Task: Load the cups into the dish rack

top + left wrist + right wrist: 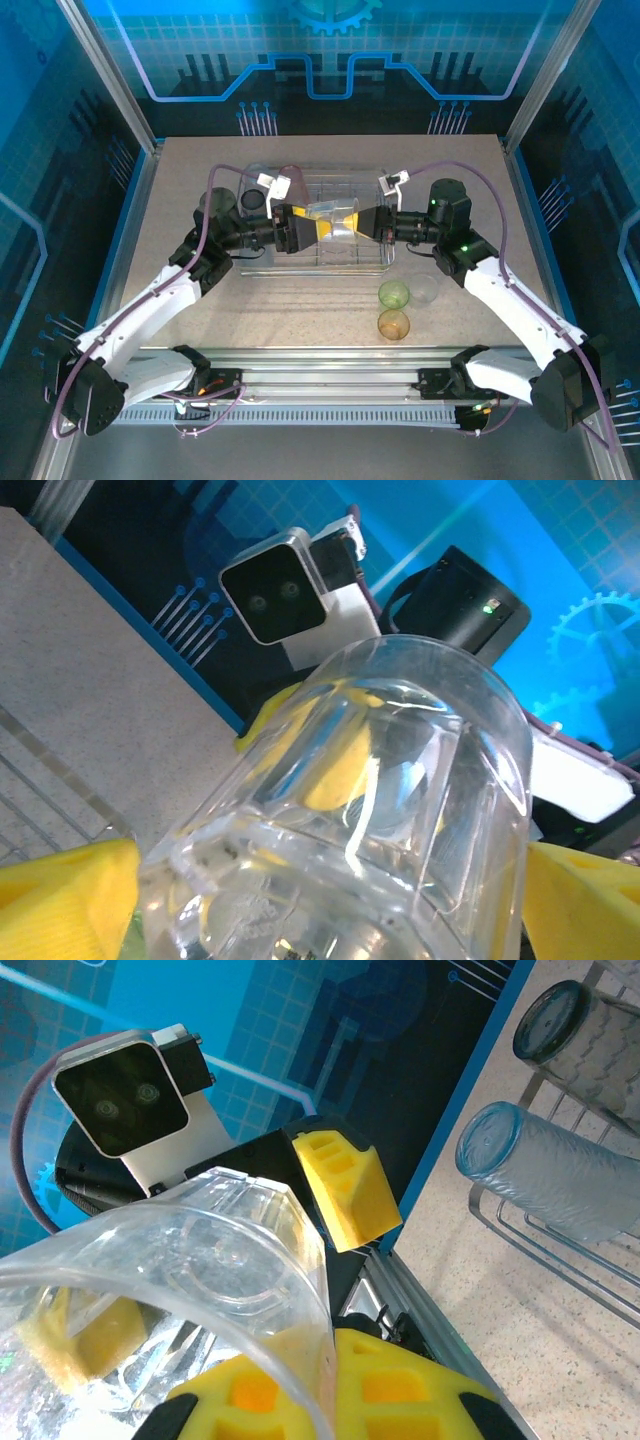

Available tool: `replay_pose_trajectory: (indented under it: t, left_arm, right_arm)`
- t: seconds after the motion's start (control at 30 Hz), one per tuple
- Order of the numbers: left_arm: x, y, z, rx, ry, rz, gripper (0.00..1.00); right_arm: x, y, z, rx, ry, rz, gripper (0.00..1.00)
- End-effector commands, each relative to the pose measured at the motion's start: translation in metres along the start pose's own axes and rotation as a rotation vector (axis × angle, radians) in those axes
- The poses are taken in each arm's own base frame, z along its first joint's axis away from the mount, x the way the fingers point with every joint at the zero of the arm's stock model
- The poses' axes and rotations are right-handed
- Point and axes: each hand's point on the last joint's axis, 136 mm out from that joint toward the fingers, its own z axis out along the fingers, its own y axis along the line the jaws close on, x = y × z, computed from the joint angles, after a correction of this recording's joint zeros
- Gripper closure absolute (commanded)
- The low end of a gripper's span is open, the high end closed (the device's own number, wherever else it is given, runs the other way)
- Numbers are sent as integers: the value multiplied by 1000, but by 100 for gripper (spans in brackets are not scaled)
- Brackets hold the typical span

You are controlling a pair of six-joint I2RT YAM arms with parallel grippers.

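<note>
**Clear cup held between both arms above the dish rack**

The two arms meet over the dish rack, which sits toward the far side of the desk. Between them a clear cup lies on its side in the air above the rack's wires.

The right end effector is clamped on the cup. In the right wrist view its yellow pads are pressed together with the cup's rim wall pinched between them.

The left end effector faces it from the other side with its jaws spread wide. In the left wrist view its fingers stand at either side of the cup's closed end, with the cup between them. Whether they touch the plastic cannot be made out.

At the rack's left end, the right wrist view shows a pale blue cup and a smoky grey cup lying tilted on the wires, side by side.

On the desk just in front of the rack's right corner stand a green cup, an orange cup and another clear tumbler, close together and upright.
</note>
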Motion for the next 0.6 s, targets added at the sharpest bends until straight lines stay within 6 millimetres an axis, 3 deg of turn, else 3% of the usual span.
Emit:
replay_pose_trajectory:
  t: [0.0,0.47,0.5,0.57]
  left_arm:
    - [-1,-13,3,80,20,8,9]
    - [5,-9,6,68,69,-12,35]
    - [5,-6,6,49,68,-10,38]
    - [5,2,4,-11,58,-4,53]
  right_arm:
    - [1,23,3,-78,27,-70,100]
    - [-1,11,9,-67,30,-32,100]
    - [-1,10,10,-64,31,-34,98]
    - [0,6,10,-49,35,-31,83]
